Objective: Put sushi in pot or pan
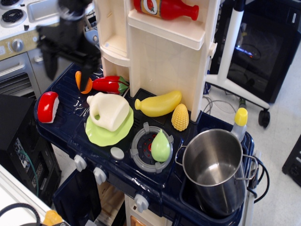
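Note:
The sushi (48,106), red top over a white base, lies at the far left edge of the dark blue toy stove. The shiny steel pot (214,161) stands empty at the stove's front right. My black gripper (67,77) hangs open above the stove's back left, its fingers spread wide. It is above and a little right of the sushi, in front of the orange carrot piece (79,81). It holds nothing.
A red chili pepper (109,84) lies behind a white jug (109,110) on a green plate (104,134). A yellow banana (158,104), a corn cob (180,117) and a green pear (160,146) on the grey burner ring sit mid-stove. A cream shelf unit (160,52) rises behind.

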Robot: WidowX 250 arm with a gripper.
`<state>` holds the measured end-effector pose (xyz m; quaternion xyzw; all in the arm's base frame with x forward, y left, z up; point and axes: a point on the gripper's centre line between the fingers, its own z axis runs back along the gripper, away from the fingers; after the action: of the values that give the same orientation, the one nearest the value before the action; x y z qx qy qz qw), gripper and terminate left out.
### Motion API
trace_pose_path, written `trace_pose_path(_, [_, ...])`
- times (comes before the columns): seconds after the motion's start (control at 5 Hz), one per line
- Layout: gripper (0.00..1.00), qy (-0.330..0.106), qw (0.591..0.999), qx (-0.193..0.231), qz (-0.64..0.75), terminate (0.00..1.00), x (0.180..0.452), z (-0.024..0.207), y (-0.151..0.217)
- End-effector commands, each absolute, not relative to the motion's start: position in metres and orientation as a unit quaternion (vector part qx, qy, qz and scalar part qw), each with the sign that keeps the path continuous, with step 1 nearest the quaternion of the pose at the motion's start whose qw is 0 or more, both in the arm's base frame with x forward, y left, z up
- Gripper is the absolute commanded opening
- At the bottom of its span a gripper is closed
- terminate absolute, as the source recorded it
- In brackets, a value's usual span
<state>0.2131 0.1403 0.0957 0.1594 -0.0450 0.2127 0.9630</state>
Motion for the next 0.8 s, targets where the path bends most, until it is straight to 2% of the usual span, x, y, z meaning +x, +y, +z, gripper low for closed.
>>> trace_pose_path(0.0, [1.0,-0.097,0.961,0.158,0.205,0.0,0.208,0.082,0.178])
trace_pose_path(0.6, [1.0,-0.106,0.966,0.118,0.204,0.0,0.201,0.055,0.196])
